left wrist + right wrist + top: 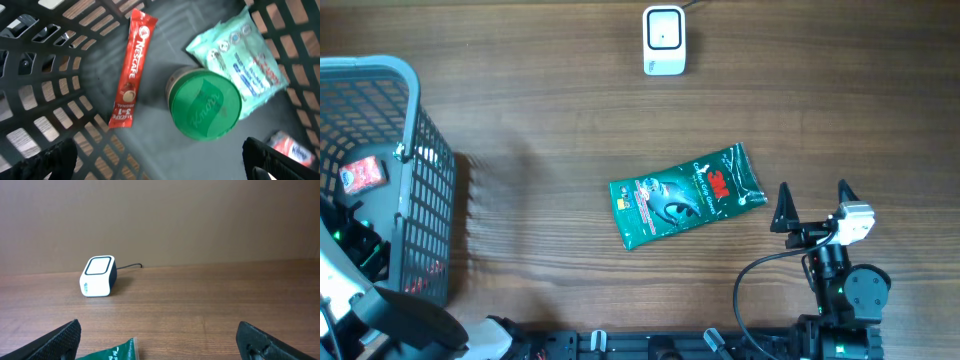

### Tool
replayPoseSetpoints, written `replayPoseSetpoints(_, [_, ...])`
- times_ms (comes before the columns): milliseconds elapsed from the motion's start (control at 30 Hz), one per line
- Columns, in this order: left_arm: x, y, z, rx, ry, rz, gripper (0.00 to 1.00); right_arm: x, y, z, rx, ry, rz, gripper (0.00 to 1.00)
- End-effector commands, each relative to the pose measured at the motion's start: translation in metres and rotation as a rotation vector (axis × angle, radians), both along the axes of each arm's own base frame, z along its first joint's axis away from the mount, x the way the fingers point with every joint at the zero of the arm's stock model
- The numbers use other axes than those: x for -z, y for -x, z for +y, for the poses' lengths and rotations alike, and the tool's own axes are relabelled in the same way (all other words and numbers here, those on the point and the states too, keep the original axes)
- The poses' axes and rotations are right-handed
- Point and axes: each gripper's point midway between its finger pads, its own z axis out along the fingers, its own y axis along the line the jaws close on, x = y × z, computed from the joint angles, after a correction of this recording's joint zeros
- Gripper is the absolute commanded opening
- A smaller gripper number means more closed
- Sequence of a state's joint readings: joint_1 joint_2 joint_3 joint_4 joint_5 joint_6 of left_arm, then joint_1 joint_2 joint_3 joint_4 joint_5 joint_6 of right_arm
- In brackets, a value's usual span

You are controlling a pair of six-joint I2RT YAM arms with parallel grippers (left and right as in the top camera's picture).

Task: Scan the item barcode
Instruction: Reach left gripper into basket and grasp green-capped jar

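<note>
Near the middle of the bench (550, 90), lying flat and askew: green packet (686, 195), right end tipped toward the far edge, bare wood on every side. Just right of that end, close but not touching: right pincer (814, 190), spread wide, holding nothing, both tips aimed at the far edge (from its own camera, just a corner of the packet low between the fingers). Straight across open wood, close to the far edge: white scanner (664, 40), framed face up, cable running off behind it; well apart from the packet, nothing between. Over at the left side: grey basket (415, 150), tall meshed walls closing off the room there. Down inside: left pincer (160, 157), likewise spread wide and holding nothing, hanging over a red Nescafe stick (131, 70), a green-lidded jar (204, 105) just beside a pale wipes pack (245, 60), and a red-and-white packet (292, 147) by the wall.
</note>
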State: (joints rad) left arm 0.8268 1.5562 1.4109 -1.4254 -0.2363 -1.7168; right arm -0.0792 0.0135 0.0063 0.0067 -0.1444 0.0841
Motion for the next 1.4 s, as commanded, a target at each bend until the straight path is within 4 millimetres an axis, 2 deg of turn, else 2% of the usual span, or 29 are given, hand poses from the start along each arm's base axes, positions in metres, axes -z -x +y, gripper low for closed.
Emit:
replayPoseSetpoints(0, [0.017,0.006,0.007,-0.119,0.000,0.070,1.00,-0.001,0.000,-0.001,0.009,0.006,-0.008,1.00])
replayPoseSetpoints(167, [0.054,-0.005,0.020,-0.126,0.043,0.120,1.00,-0.001,0.000,-0.001,0.009,0.006,-0.008,1.00])
replayPoseSetpoints(233, [0.062,-0.009,0.026,-0.120,0.040,0.121,1.00,-0.001,0.000,-0.001,0.009,0.006,-0.008,1.00])
replayPoseSetpoints(533, [0.067,-0.001,0.027,-0.114,0.047,0.183,1.00,-0.001,0.000,-0.001,0.009,0.006,-0.008,0.99])
replayPoseSetpoints(667, [0.066,-0.006,0.020,-0.065,0.096,0.145,1.00,-0.001,0.000,-0.001,0.009,0.006,-0.008,1.00])
replayPoseSetpoints(767, [0.052,-0.011,0.021,-0.013,0.073,0.097,1.00,-0.001,0.000,-0.001,0.009,0.006,-0.008,1.00])
replayPoseSetpoints(1000, [-0.027,-0.027,0.035,0.152,-0.174,-0.104,1.00,-0.001,0.000,-0.001,0.009,0.006,-0.008,1.00])
replayPoseSetpoints(1100, [-0.040,-0.028,0.036,0.160,-0.222,-0.140,1.00,-0.001,0.000,-0.001,0.009,0.006,-0.008,1.00])
replayPoseSetpoints(1200, [-0.031,-0.031,0.038,0.154,-0.200,-0.126,1.00,-0.001,0.000,-0.001,0.009,0.006,-0.008,1.00])
replayPoseSetpoints(1367, [0.016,-0.065,0.029,0.183,-0.011,-0.186,1.00,-0.001,0.000,-0.001,0.009,0.006,-0.008,1.00])
